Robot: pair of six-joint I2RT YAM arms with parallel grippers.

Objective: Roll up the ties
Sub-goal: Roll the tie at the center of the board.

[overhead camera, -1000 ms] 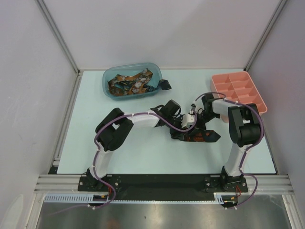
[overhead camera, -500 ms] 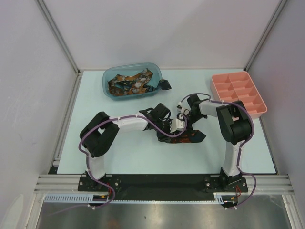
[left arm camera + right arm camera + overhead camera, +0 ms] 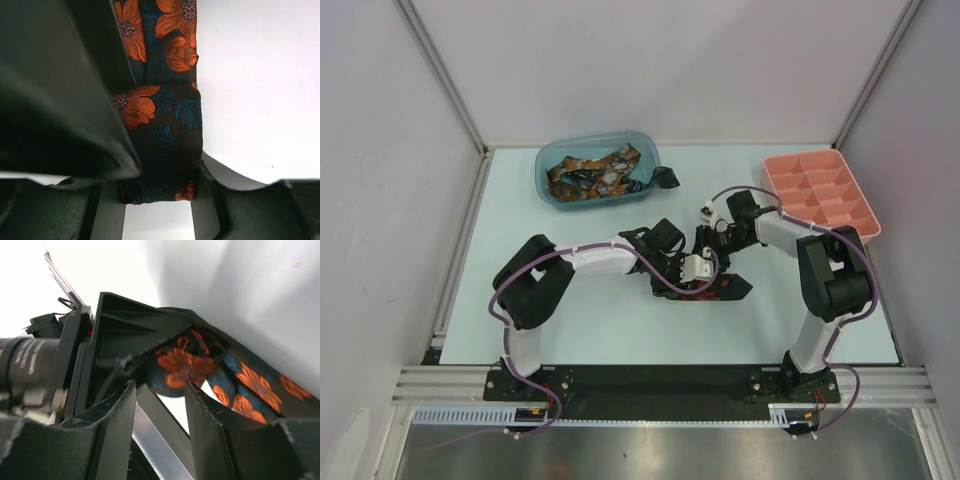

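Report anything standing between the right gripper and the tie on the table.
Nothing visible lies between them: the tie shows straight ahead of the open right gripper. The left gripper, gripping the same tie, crowds it from one side.

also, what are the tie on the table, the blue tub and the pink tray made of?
tie: woven fabric, maybe silk or polyester, slight sheen; fine weave and soft folds show up close.
blue tub: plastic, seemingly translucent and glossy; the contents look visible through the wall.
pink tray: opaque moulded plastic, looks matte; thin even dividers.
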